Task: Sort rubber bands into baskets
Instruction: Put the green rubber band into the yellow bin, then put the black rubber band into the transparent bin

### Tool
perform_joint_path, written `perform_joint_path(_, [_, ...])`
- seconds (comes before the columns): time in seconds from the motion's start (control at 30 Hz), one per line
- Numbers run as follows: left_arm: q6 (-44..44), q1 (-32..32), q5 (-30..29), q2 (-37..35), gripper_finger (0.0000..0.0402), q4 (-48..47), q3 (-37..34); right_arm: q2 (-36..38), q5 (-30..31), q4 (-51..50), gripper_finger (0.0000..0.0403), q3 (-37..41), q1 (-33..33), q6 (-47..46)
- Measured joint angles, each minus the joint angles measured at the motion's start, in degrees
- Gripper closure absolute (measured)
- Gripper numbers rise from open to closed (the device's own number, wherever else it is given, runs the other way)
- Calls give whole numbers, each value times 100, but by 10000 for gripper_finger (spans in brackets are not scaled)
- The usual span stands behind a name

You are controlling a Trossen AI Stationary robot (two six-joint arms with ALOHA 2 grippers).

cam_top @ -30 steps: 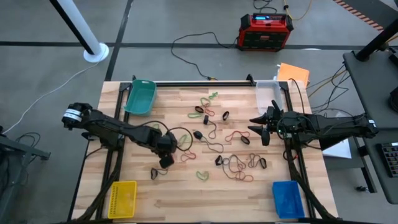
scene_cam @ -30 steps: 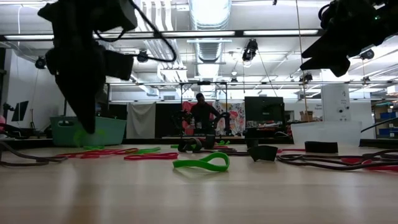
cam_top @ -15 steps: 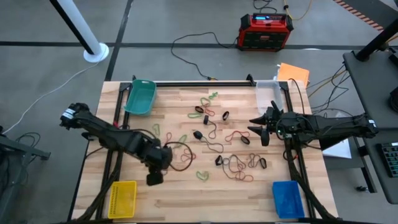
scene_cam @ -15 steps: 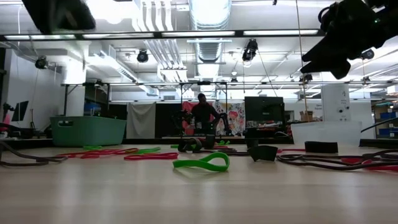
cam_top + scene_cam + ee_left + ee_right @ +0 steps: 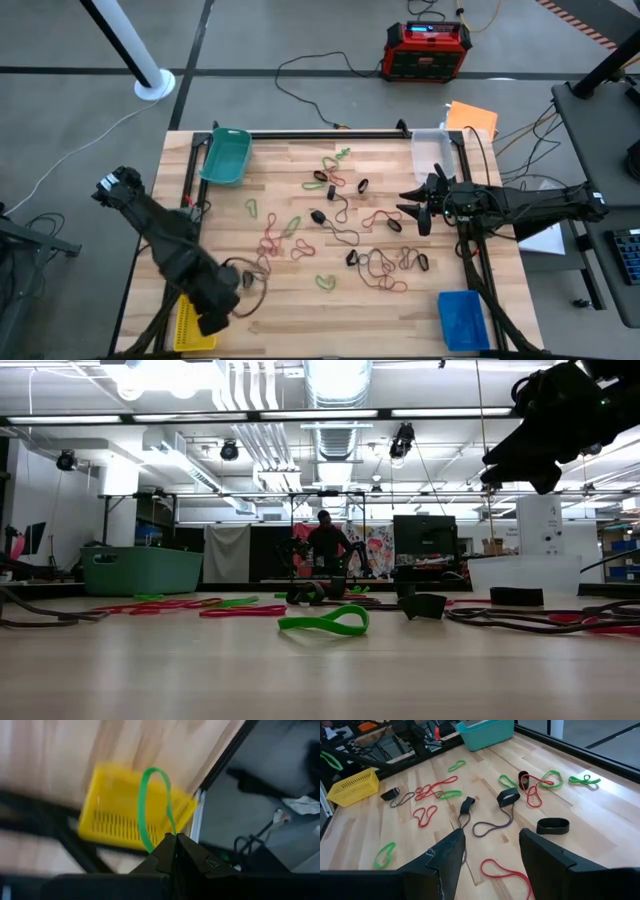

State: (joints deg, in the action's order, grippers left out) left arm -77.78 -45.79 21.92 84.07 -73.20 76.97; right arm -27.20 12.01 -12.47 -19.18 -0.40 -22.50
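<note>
My left gripper (image 5: 211, 320) is over the table's near left corner, shut on a green rubber band (image 5: 150, 802) above the yellow basket (image 5: 187, 325), which also shows in the left wrist view (image 5: 115, 815). My right gripper (image 5: 410, 208) hangs open and empty above the table's right side, and the right wrist view (image 5: 490, 851) shows its fingers apart. Many red, green, black and brownish rubber bands (image 5: 340, 235) lie flat on the table's middle. The teal basket (image 5: 226, 155), the clear basket (image 5: 432, 150) and the blue basket (image 5: 463, 320) stand at the other corners. My left gripper pinches the green band at one end of its loop (image 5: 167, 832) between its two fingertips. The rest of the loop stands out past the fingertips as an open oval, lifted clear, with the yellow basket behind it.
A red-and-black box (image 5: 427, 48) with cables stands on the floor beyond the far edge. An orange sheet (image 5: 472, 117) lies at the far right. A person (image 5: 323, 545) stands far back in the room. A green band (image 5: 325, 623) lies nearest the low camera.
My left gripper has gone from the table's middle left toward the near left corner, to above the yellow basket, carrying the green band clear of the table. It has left the low view.
</note>
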Motion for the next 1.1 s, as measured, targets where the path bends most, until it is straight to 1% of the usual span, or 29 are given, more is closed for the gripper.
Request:
perform_joint_path(0.07, [-461,-262,161,0,401,113,-163,0,-1,35,220,0,1,2])
perform_joint_path(0.13, [-840,-458,194,0,402,182,-355,0,-1,103,220,0,0,7])
perform_joint_path(0.23, [-1238,-581,228,-1,402,518,-646,0,0,124,220,0,1,16])
perform_joint_path(0.37, [-1307,-602,238,0,402,1141,-1088,0,-2,126,220,0,-1,17])
perform_joint_path(0.47, [-1413,-598,411,2,402,1491,-1500,0,0,125,220,0,-1,17])
perform_joint_path(0.53, [-1542,-599,507,2,401,1577,-1718,0,-2,125,220,0,-1,17])
perform_joint_path(0.67, [-1756,-602,506,4,393,1568,-2010,0,-4,125,220,0,0,17])
perform_joint_path(0.77, [-1773,-598,433,4,373,1580,-2035,2,-4,122,220,0,-1,17])
perform_joint_path(0.9, [-1766,-598,393,4,332,1574,-2035,0,-7,125,220,0,1,17])
perform_joint_path(1.03, [-1516,-594,360,1,293,1580,-2035,1,-7,124,220,0,-1,17])
perform_joint_path(1.1, [-1337,-572,190,-11,279,1651,-2034,0,-7,122,220,0,-1,-2])
